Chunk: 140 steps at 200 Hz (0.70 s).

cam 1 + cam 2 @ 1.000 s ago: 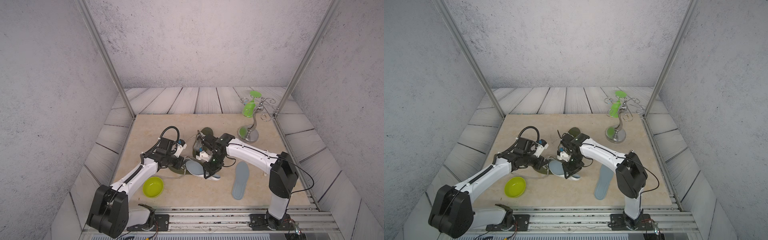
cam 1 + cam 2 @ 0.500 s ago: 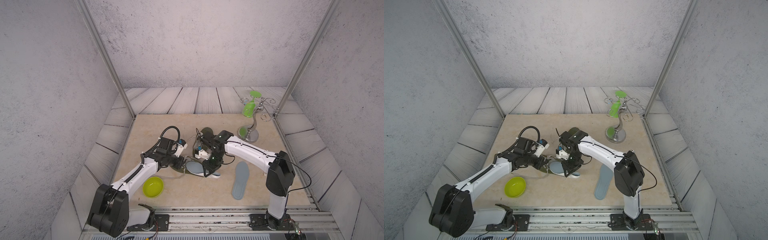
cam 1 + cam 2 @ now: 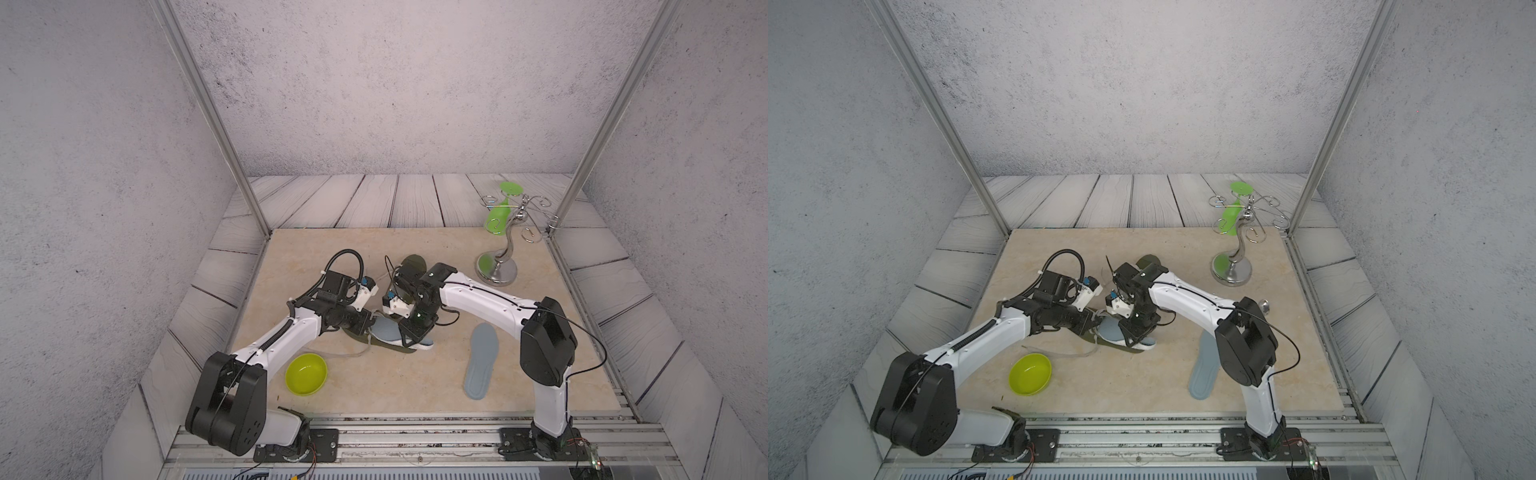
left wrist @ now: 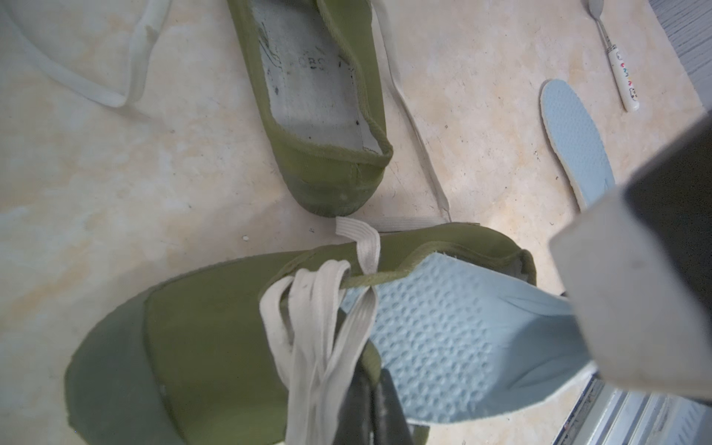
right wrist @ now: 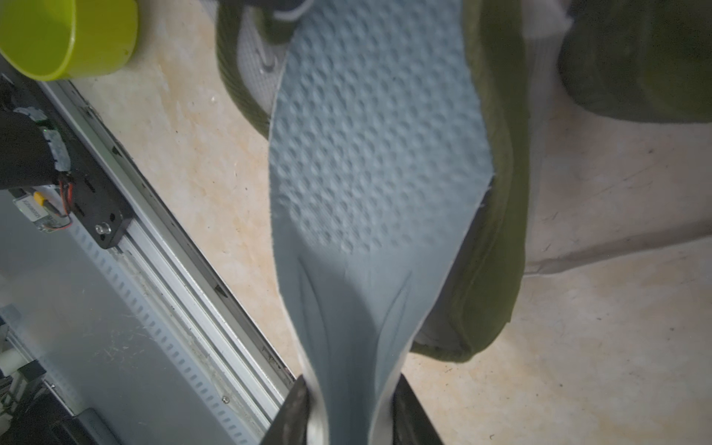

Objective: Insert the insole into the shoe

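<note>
An olive-green shoe (image 3: 376, 341) lies on the mat with its white laces (image 4: 319, 327) loose. A dimpled blue-grey insole (image 5: 377, 154) sticks out of its opening, the front part inside under the laces and the heel end raised. My right gripper (image 5: 350, 416) is shut on that heel end, one finger (image 5: 296, 412) on each side. My left gripper (image 4: 371, 385) is shut on the shoe's near rim beside the laces. In both top views the two grippers (image 3: 365, 326) (image 3: 1136, 332) meet over the shoe (image 3: 1142, 345).
A second olive shoe (image 4: 319, 96) lies just behind, partly under the right arm. A second insole (image 3: 480, 361) lies to the right, with a small spoon (image 4: 616, 65) past it. A lime-green bowl (image 3: 306, 373) sits front left; a chrome stand (image 3: 498, 266) is back right.
The right gripper has shifted a little to the left with the insole, toward the shoe's toe. The left arm has moved a little back and to the right.
</note>
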Each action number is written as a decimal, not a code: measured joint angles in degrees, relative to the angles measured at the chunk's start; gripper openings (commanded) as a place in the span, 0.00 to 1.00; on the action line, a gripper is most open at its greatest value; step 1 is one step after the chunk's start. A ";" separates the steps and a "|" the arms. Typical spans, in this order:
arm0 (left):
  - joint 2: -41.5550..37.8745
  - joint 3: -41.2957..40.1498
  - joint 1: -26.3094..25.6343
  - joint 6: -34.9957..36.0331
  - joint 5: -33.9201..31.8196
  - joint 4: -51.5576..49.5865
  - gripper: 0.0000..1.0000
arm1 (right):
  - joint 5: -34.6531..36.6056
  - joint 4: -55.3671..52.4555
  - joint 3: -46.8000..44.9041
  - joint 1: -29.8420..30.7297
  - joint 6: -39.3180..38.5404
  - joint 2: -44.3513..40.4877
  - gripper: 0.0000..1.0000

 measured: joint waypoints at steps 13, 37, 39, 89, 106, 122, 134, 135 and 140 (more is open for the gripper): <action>0.48 0.46 0.07 0.00 0.61 0.09 0.00 | 0.42 1.64 -1.33 0.00 -0.59 0.00 0.33; 1.03 1.11 0.68 0.00 1.88 0.09 0.00 | 1.44 4.79 -3.87 -0.02 -1.77 -0.17 0.33; 1.09 1.18 0.76 0.00 1.95 0.09 0.00 | 1.51 5.07 -4.04 -0.02 -1.86 -0.17 0.33; 3.30 3.58 2.54 -0.02 4.39 -0.24 0.00 | 3.72 9.68 -5.42 -0.04 -2.19 -0.17 0.33; 4.04 4.20 2.71 -0.02 4.61 -0.04 0.00 | 3.93 9.86 -4.94 -0.04 -1.53 -0.17 0.33; 4.68 4.39 2.84 0.00 4.90 0.09 0.00 | 4.11 9.94 -4.66 -0.04 -1.11 -0.17 0.33; 4.90 4.39 2.91 0.00 4.94 0.09 0.00 | 4.46 9.86 -4.44 -0.04 -0.83 -0.17 0.33; 4.92 4.39 2.91 0.00 4.94 0.09 0.00 | 4.52 9.81 -4.37 -0.04 -0.76 -0.17 0.33; 4.96 4.39 2.99 0.00 5.03 0.11 0.00 | 4.72 9.70 -4.20 -0.04 -0.68 -0.17 0.33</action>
